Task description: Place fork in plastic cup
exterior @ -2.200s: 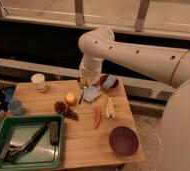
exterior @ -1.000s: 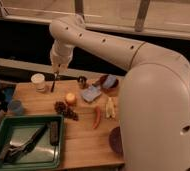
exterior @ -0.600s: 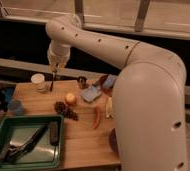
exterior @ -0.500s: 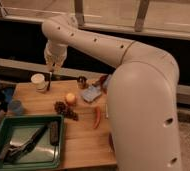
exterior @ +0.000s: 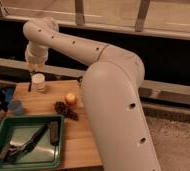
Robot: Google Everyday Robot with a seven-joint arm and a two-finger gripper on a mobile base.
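My gripper (exterior: 33,69) is at the far left of the wooden table, just above and left of the taller white cup (exterior: 38,82). It is shut on the fork (exterior: 30,83), a slim piece that hangs down from the fingers beside the white cup. The light-blue plastic cup (exterior: 15,106) stands on the table's left edge, below and left of the gripper and apart from it. My big white arm (exterior: 108,85) covers the right part of the table.
A green tray (exterior: 3,160) with dark black-handled utensils (exterior: 33,140) sits at the front left. A small orange ball (exterior: 70,98) and a dark grape-like cluster (exterior: 65,108) lie mid-table. A dark wall and railing run behind.
The gripper has carried the fork from the middle of the table to the left, past the orange ball, and now hangs by the white cup. The arm now hides the right side.
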